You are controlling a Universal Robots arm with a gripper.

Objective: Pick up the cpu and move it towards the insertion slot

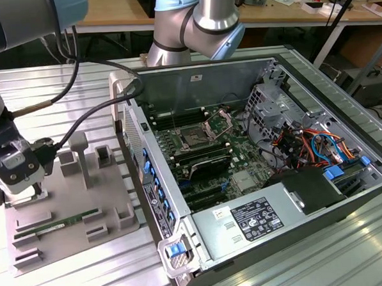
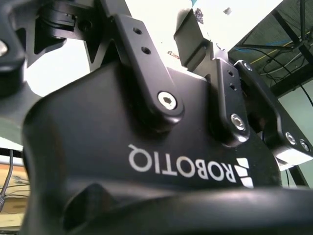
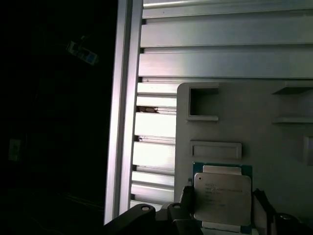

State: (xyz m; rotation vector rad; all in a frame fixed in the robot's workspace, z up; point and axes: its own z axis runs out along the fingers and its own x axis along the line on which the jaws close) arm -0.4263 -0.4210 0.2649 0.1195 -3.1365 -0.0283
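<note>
Reference: computer case point(image 1: 201, 85), lid off, open from above.

- The case's side wall point(image 1: 151, 183) stands upright between the grey fixture tray point(image 1: 53, 201) outside and the insertion slot point(image 1: 194, 138) inside.
- The space straight above the slot is open. Its hinged metal frame point(image 1: 219, 122) stands raised at one edge.
- Deeper in the case, the drive cage point(image 1: 266, 107) and wiring bundle point(image 1: 306, 143) crowd the interior.
- Outside the case, tray posts point(image 1: 79, 155) rise near the claw point(image 1: 17, 190).
- Black arm cables point(image 1: 99, 109) hang across toward the side wall.
</note>
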